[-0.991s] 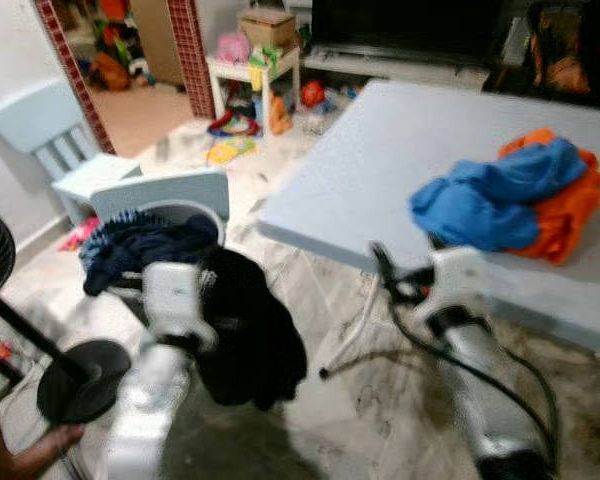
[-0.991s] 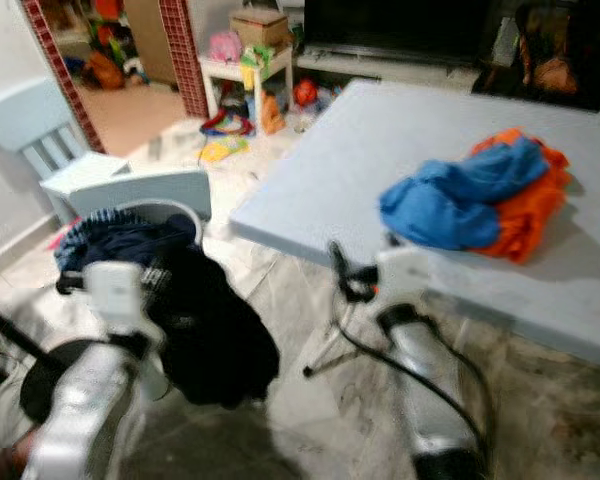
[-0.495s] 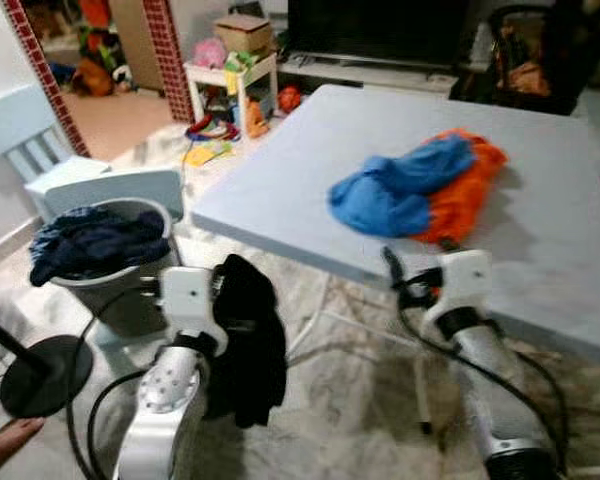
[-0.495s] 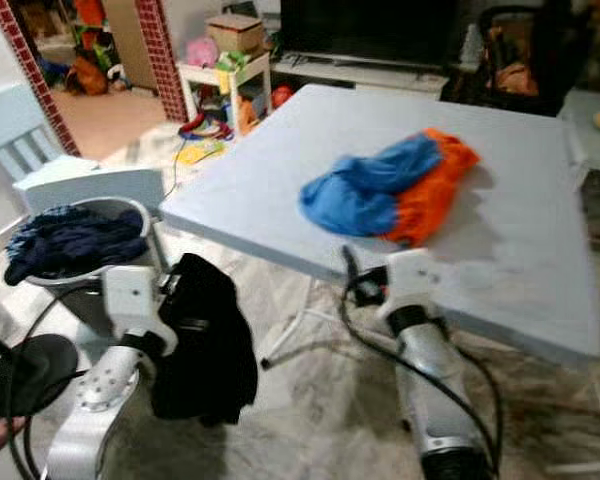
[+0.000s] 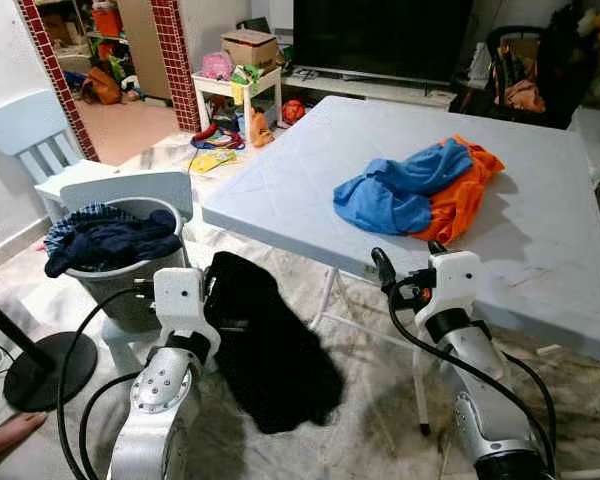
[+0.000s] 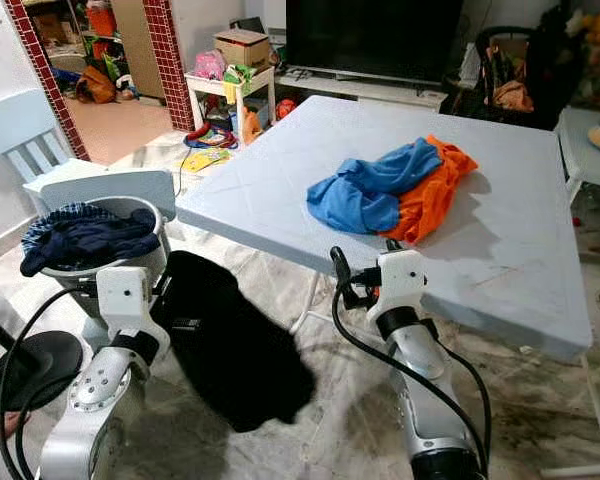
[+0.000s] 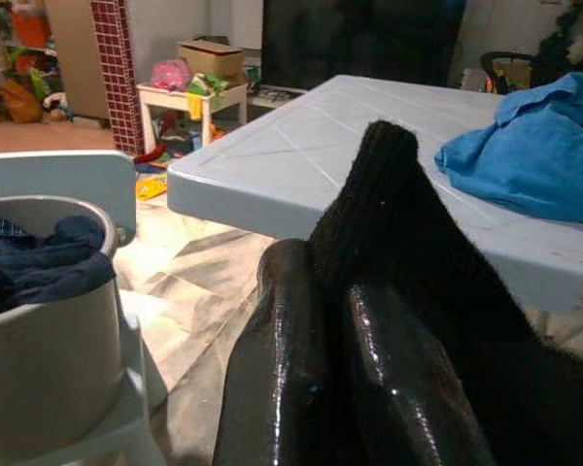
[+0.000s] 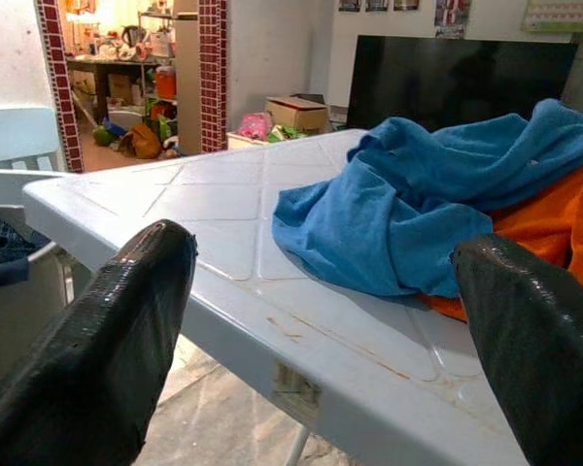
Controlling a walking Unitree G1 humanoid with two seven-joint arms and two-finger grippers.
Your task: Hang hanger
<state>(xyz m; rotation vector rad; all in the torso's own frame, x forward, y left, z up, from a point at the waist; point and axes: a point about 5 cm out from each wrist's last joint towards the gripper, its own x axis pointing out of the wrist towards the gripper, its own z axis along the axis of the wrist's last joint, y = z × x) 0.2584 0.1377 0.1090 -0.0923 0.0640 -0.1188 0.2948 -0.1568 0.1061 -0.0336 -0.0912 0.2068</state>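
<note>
Pinching a limp black knitted garment (image 5: pixel 270 360), the left claw (image 7: pixel 355 388) sits beside the pale-blue plastic desk (image 5: pixel 540 250); right claw (image 8: pixel 321 320) spread (no hanger visible).

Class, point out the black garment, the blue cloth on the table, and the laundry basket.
black garment (image 5: pixel 270 360), left eye view, middle of the hanging fabric.
blue cloth (image 5: pixel 395 190), left eye view, centre of the crumpled heap.
laundry basket (image 5: pixel 120 290), left eye view, grey front wall.

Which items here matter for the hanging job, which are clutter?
Job: black garment, pinched in the left end effector; right end effector, open, at the table edge.

Clutter: blue cloth, orange cloth, laundry basket, chair, TV.
</note>
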